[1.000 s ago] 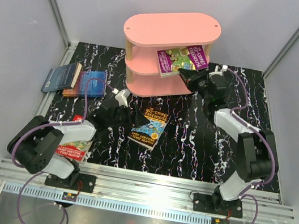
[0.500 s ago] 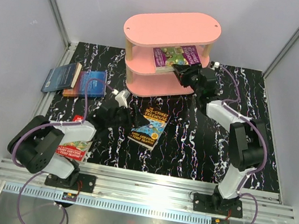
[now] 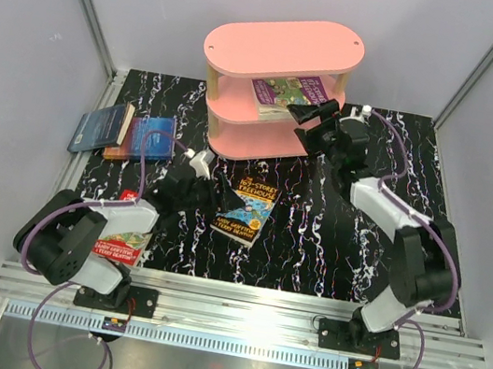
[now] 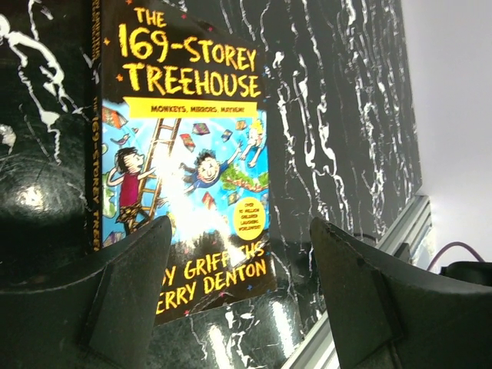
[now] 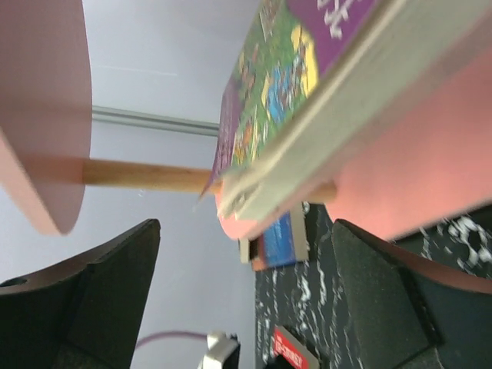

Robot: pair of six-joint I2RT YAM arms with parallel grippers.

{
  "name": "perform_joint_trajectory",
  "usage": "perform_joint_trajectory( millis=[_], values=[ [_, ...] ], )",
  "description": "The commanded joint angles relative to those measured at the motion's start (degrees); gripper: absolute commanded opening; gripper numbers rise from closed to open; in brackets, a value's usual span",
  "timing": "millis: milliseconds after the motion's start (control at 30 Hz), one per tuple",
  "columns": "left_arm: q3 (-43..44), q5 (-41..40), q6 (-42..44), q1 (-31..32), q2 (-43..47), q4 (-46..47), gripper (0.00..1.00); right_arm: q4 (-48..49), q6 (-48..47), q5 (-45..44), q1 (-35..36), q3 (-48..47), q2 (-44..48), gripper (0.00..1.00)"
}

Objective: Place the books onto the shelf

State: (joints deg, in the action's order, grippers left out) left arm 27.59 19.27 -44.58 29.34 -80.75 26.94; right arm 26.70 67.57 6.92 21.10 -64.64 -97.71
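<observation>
The pink shelf (image 3: 278, 52) stands at the back centre. A purple book (image 3: 292, 93) lies on its middle tier, one corner jutting over the rim. My right gripper (image 3: 306, 125) is open just to the book's right and apart from it. In the right wrist view the purple book (image 5: 300, 69) rests on the pink board (image 5: 415, 177) above the open, empty right gripper (image 5: 246, 292). The yellow-teal Treehouse book (image 3: 247, 211) lies flat mid-table. My left gripper (image 3: 214, 206) hovers open at its left edge, and in the left wrist view that book (image 4: 184, 154) lies ahead of the left gripper (image 4: 238, 284).
Two dark blue books (image 3: 105, 126) (image 3: 148, 138) lie side by side at the table's left. A red book (image 3: 123, 244) lies partly under the left arm. Grey walls enclose the table, and a metal rail (image 3: 235, 310) runs along the near edge.
My right gripper has opened and let go of the purple book, which now rests on the shelf's middle tier. The gripper has drawn back slightly to the right. The left arm has not moved.
</observation>
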Motion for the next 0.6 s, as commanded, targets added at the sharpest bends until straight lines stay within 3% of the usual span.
perform_joint_trajectory(
  millis=[0, 133, 333, 433, 567],
  values=[
    [0.9, -1.2, 2.6, -0.7, -0.5, 0.6, 0.76, -8.6, -7.7, -0.9, 0.2, 3.5, 10.2, 1.00],
    [1.6, -1.8, 3.6, -2.1, -2.3, -0.7, 0.76, -16.0, -13.0, -1.7, 0.2, 13.2, 18.2, 1.00],
    [5.5, -2.9, 4.9, -4.4, -6.8, -3.7, 0.75, -16.3, -15.4, 2.6, 0.3, 26.9, 23.4, 1.00],
    [7.6, -4.3, 6.8, -4.6, -9.2, -6.3, 0.75, -9.4, -12.3, 5.2, 0.3, 34.8, 22.3, 1.00],
    [7.8, -2.7, 6.0, -4.3, -13.1, -3.8, 0.74, -0.8, -9.1, 6.4, 3.1, 38.5, 13.7, 1.00]
  ],
)
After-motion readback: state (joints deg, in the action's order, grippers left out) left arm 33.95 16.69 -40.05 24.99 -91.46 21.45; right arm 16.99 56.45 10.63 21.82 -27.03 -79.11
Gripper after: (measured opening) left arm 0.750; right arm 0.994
